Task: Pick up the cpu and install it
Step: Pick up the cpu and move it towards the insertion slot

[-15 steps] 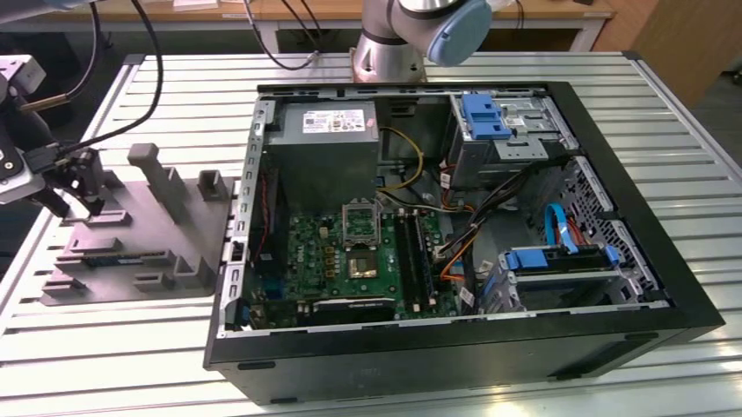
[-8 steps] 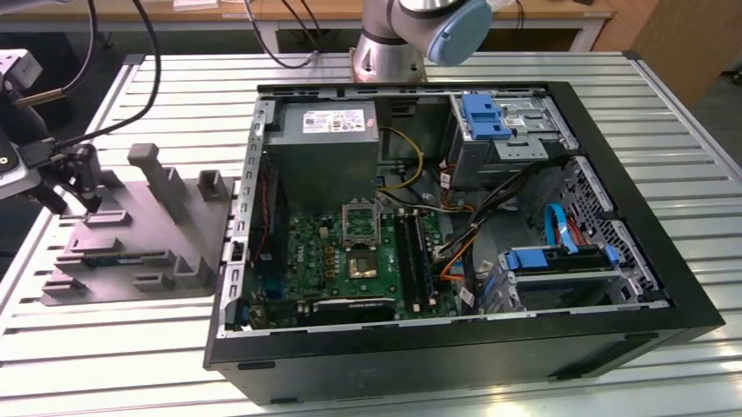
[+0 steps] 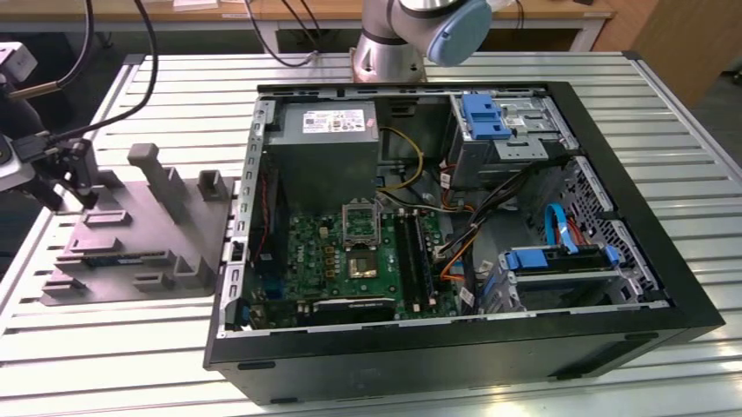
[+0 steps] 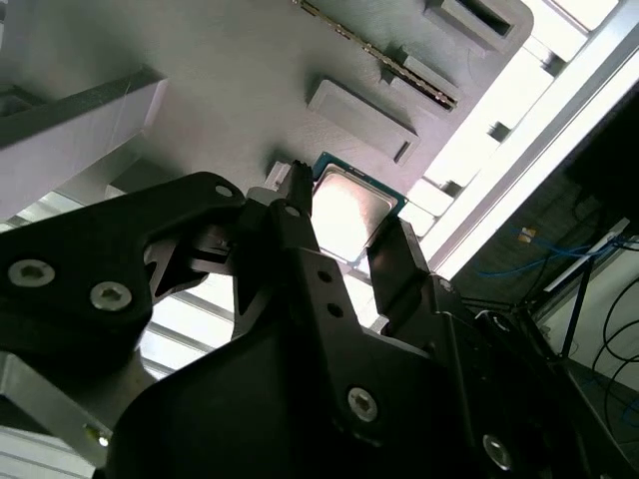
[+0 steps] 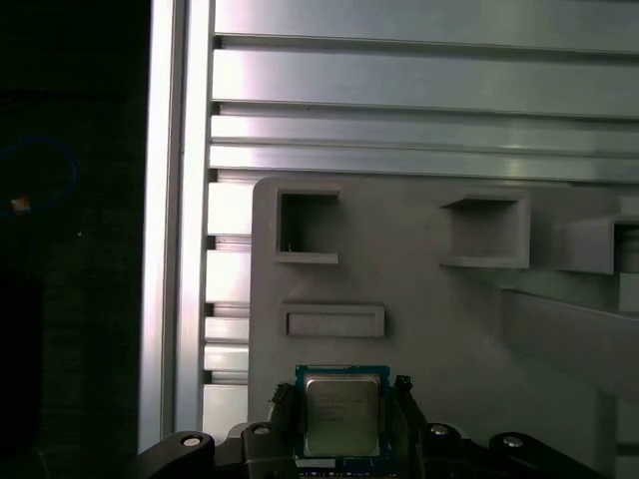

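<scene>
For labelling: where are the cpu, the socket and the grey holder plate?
cpu [image 5: 341,417], first wrist view, metal top.
socket [image 3: 363,263], exterior view, dark centre.
grey holder plate [image 3: 207,228], exterior view, bare flat part.

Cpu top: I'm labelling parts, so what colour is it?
Silvery-grey cpu with a green rim; first wrist view.

On my tabletop [image 3: 116,347] the open computer case [image 3: 649,287] lies at the exterior view's right, with the parts holder [image 3: 186,217] just beside it at the left. The cpu [image 5: 342,417] lies on that holder, directly under my gripper [image 5: 342,389].
</scene>
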Robot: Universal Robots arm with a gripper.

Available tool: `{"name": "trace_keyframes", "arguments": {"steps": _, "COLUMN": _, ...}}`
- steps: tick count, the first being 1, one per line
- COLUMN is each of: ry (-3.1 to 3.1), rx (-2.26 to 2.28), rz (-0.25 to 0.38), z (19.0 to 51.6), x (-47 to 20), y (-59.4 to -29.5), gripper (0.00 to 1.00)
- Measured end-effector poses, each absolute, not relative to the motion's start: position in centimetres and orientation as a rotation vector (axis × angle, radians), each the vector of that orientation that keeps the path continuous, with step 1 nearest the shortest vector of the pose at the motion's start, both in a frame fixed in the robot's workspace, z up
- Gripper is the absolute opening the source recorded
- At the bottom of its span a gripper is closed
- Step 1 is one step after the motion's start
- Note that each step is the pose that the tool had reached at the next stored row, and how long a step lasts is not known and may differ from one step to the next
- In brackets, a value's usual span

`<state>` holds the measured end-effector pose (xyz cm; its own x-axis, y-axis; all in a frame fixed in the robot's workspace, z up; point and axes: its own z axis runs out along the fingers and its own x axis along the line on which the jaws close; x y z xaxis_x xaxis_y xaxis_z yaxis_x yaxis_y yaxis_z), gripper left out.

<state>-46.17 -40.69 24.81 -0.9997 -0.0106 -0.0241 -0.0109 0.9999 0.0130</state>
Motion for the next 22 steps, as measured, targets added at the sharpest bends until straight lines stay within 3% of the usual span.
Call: {"name": "trace_keyframes", "arguments": {"steps": 22, "ry": 3.118, "rx": -0.017, "rz": 0.020, "z": 26.0, "x": -46.2, "y": -40.7, "gripper": 0.47}}
